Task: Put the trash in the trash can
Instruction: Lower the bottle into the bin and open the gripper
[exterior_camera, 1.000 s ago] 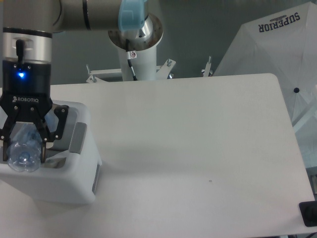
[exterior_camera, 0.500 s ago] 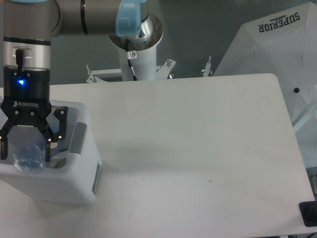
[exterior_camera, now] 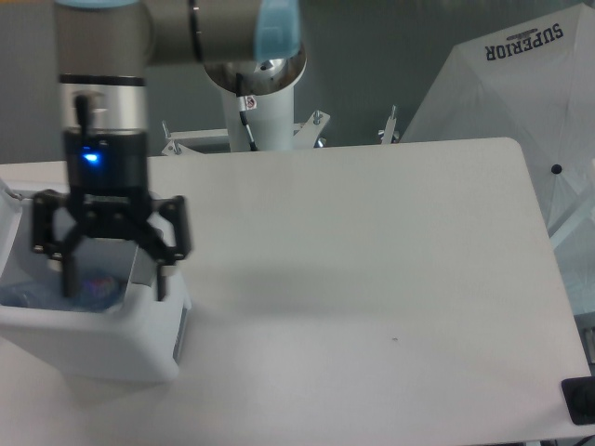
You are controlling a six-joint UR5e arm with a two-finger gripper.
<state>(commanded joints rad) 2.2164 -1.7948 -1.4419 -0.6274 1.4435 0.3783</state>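
Black gripper (exterior_camera: 113, 283) spread wide, nothing held between its 2 fingers, above the trash can (exterior_camera: 102, 348).
Bluish bottle (exterior_camera: 93, 286) is seen inside the can, below the fingers; the bag cannot be made out. Arm is best lifted straight up, with the rim's grey panel (exterior_camera: 141, 269) kept clear of the fingers.
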